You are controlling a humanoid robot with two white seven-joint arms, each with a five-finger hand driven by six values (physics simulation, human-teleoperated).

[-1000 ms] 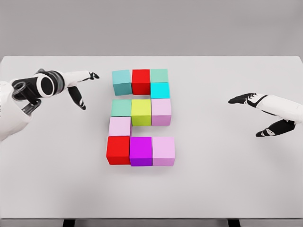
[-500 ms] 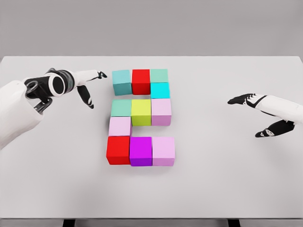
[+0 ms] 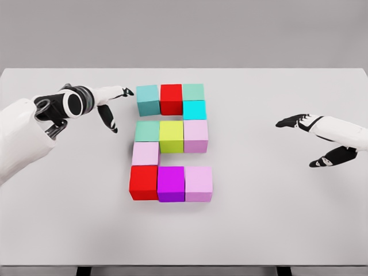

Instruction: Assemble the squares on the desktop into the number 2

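Coloured cubes stand packed together mid-table in the outline of a 2. The top row holds a teal cube [image 3: 148, 99], a red cube [image 3: 171, 98] and a green cube [image 3: 193, 92], with a cyan cube [image 3: 194, 110] under the green one. Below come a mint cube [image 3: 147, 131], a yellow-green cube [image 3: 171, 135] and a pink cube [image 3: 196, 135], then a pale pink cube [image 3: 145, 153]. The bottom row is a red cube [image 3: 144, 181], a magenta cube [image 3: 171, 183] and a pink cube [image 3: 198, 183]. My left hand [image 3: 118, 106] is open just left of the teal cube, fingertips almost touching it. My right hand [image 3: 307, 141] hovers open far right.
The white table [image 3: 259, 218] stretches wide around the cubes, its front edge near the bottom of the view. A grey wall lies behind it.
My left hand has slid right toward the teal cube, from well clear of it to nearly touching. The cubes and the right hand have stayed put.
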